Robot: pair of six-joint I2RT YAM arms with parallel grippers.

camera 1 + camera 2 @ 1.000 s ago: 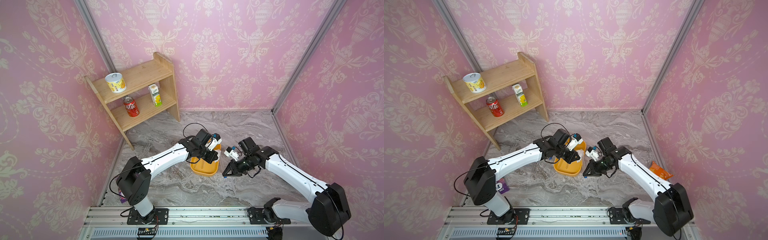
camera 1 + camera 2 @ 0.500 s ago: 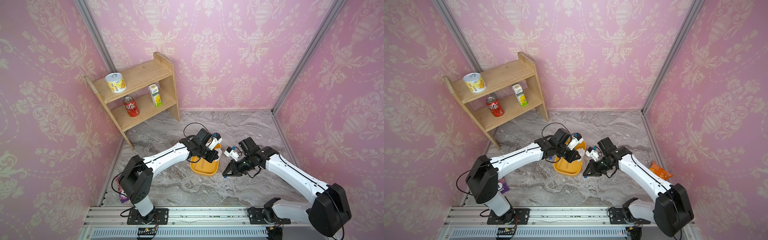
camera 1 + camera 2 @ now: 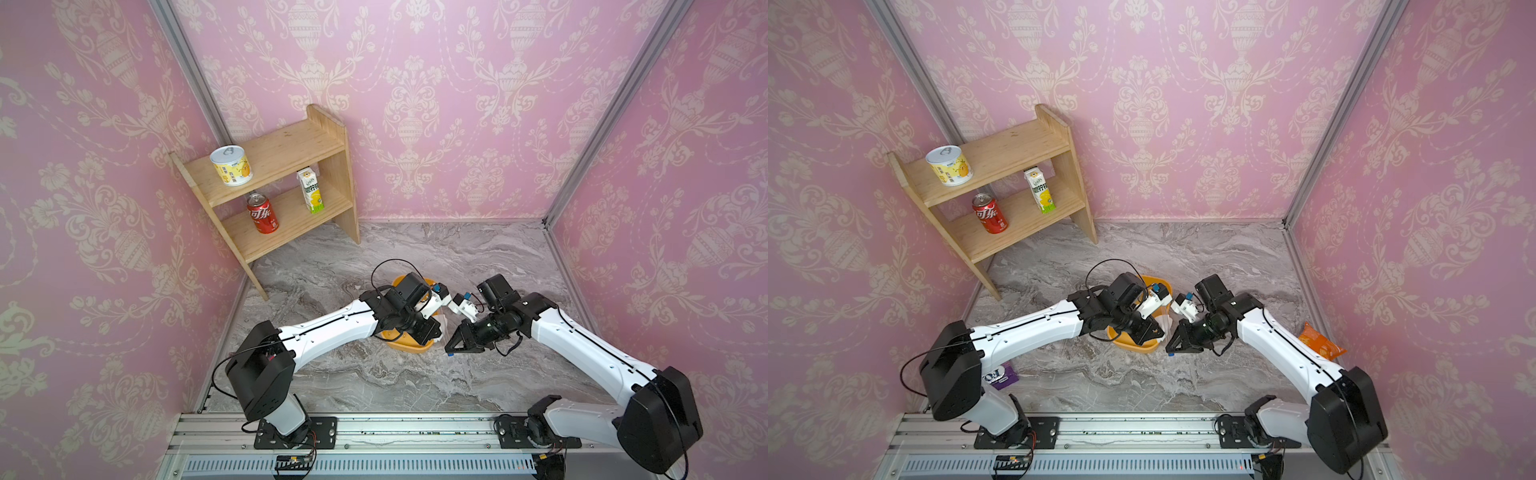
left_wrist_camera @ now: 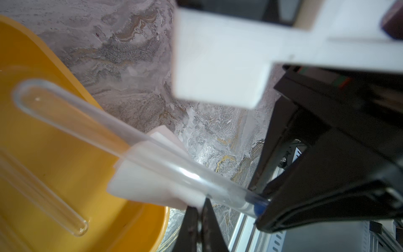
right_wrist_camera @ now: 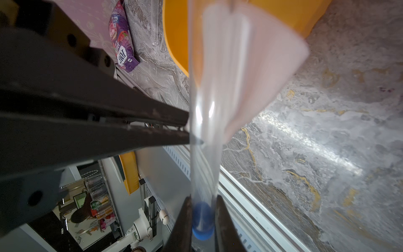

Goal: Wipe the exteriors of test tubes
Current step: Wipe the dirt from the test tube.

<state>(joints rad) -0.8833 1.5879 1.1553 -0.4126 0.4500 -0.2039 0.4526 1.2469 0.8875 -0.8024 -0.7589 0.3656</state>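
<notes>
The red can (image 3: 262, 214) on the wooden shelf (image 3: 291, 153) carries white Chinese characters, 可乐. The print on the yellow tin (image 3: 231, 167) and on the green-and-white carton (image 3: 310, 191) is too small to read. A purple packet (image 3: 1005, 376) lies near the base of the left arm, and its label begins with "FO". An orange packet (image 3: 1320, 343) lies by the right wall, and its writing is not readable.

The marbled bench (image 3: 415, 386) is closed by pink walls on three sides and by a metal rail (image 3: 374, 432) at the front. The shelf fills the back left corner. Bare marble shows between the yellow tray (image 4: 130, 218) and the back wall, and also between the tray and the rail.

The right hand (image 5: 202, 203) is clenched on the blue-capped end of one test tube (image 4: 87, 122). The tube's long axis runs from this cap to the round closed end, which hangs over the tray. I cannot tell if it is level or tilted. The left hand (image 4: 199, 207) is clenched on a folded white pad (image 4: 152, 185), which wraps the tube at about mid-length. Another test tube (image 4: 48, 196) lies inside the tray.
</notes>
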